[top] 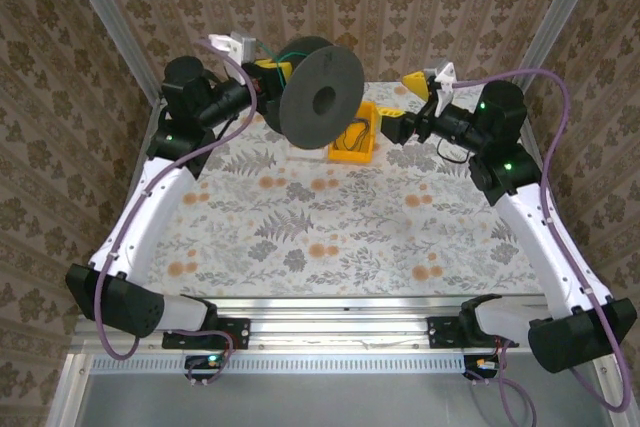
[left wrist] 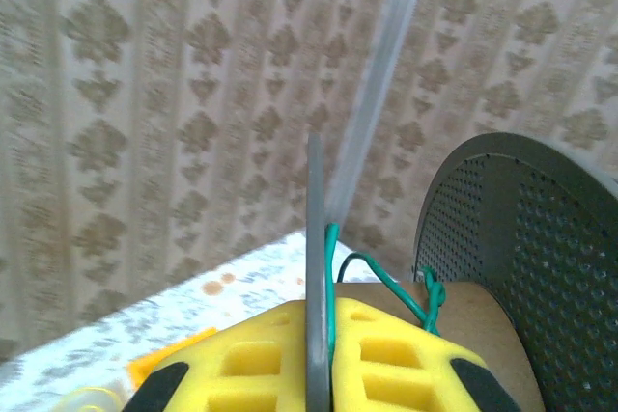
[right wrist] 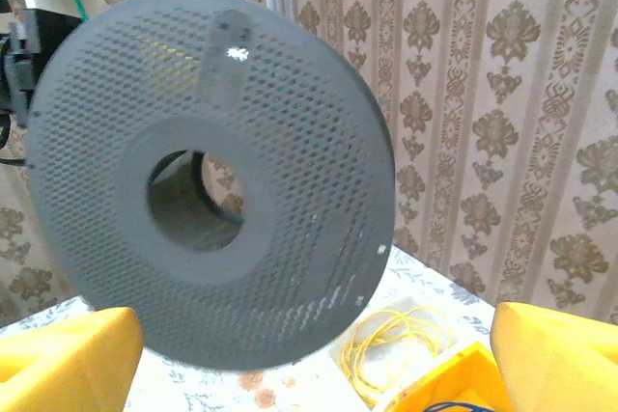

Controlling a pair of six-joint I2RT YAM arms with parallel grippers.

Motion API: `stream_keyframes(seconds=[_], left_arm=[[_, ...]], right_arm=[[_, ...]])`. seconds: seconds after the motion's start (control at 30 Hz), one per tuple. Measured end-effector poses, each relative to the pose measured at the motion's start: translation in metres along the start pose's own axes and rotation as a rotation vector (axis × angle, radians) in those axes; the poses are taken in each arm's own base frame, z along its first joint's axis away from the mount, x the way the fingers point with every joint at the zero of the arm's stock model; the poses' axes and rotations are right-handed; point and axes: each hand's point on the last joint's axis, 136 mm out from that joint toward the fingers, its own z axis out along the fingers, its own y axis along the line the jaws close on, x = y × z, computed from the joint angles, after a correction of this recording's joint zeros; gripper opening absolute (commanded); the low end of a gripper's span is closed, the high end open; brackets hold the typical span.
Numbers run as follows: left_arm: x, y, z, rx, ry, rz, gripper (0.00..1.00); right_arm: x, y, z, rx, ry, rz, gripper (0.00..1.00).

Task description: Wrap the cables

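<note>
1. Three cable lots showing: green cable (left wrist: 384, 282) lying on the spool (top: 300, 107) core. Pale yellow cable (right wrist: 354, 354) sitting loose-coiled on the surface (top: 300, 217) just beside the bin (top: 350, 157). Dark cable (top: 353, 132) lying inside the bin.
2. Handling est.: all are looking v. thin, light and floppy, probably springing out of coil and snagging. Pinching a free end w/ fingertips is looking better than grabbing a whole bundle.
3. Left gripper (left wrist: 316, 366) is clamping the spool flange, yellow pads closed on it, spool raised off the surface. Green cable is running alongside the flange at the pads; pinched or not, can't tell.
4. Right gripper (right wrist: 309, 364) is hanging wide open, holding nothing, facing the spool's perforated face.
5. Bin: yellow, open-top, resting on the surface near the spool. It's holding the dark cable; anything else inside is too small to tell.
</note>
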Motion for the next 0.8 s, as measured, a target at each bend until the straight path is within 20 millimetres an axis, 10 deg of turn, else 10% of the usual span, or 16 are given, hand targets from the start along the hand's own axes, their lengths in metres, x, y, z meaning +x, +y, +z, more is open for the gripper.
stream_keyframes(seconds=[0.43,0.8], left_arm=[[0.008,0.015,0.001,0.026,-0.12,-0.118,0.0],[-0.005,0.016,0.003,0.071,-0.241,-0.151,0.0]], right_arm=[[0.12,-0.012,0.025,-0.071,-0.034,0.648,0.99],[0.113,0.032,0.049,-0.274,-0.193,0.815,0.95]])
